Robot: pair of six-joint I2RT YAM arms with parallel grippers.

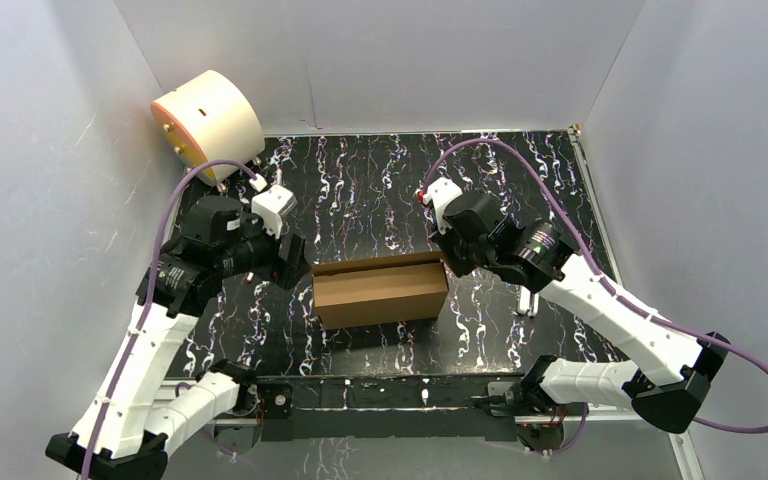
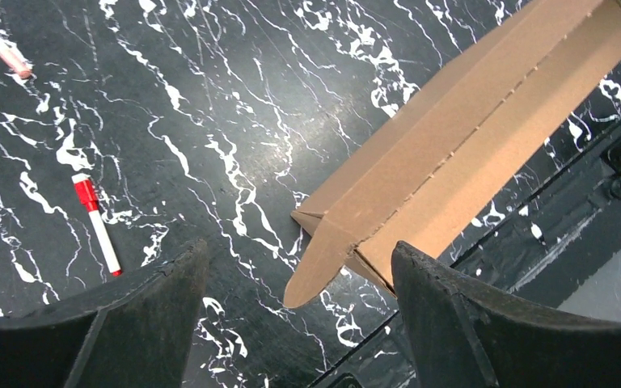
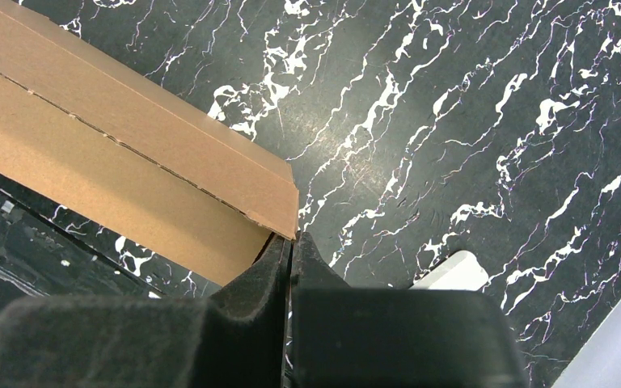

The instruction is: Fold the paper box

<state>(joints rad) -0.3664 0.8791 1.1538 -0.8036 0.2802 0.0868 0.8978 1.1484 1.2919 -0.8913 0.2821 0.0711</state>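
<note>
Centrally, paper box (image 1: 380, 290) between spread left end effector (image 2: 299, 263) and pressed-together right end effector (image 3: 291, 246).

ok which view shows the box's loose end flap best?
Left wrist: the flap sticks out from the end of the paper box, close up and unobstructed. Top external shows that end too small to tell; right wrist shows only the opposite corner.

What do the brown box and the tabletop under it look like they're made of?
Paper box: matte brown cardboard, probably corrugated; dashed crease lines and raw cut edges show. Tabletop: smooth black surface with white marble-like veining and a slight sheen; stone or printed laminate, cannot tell.
</note>
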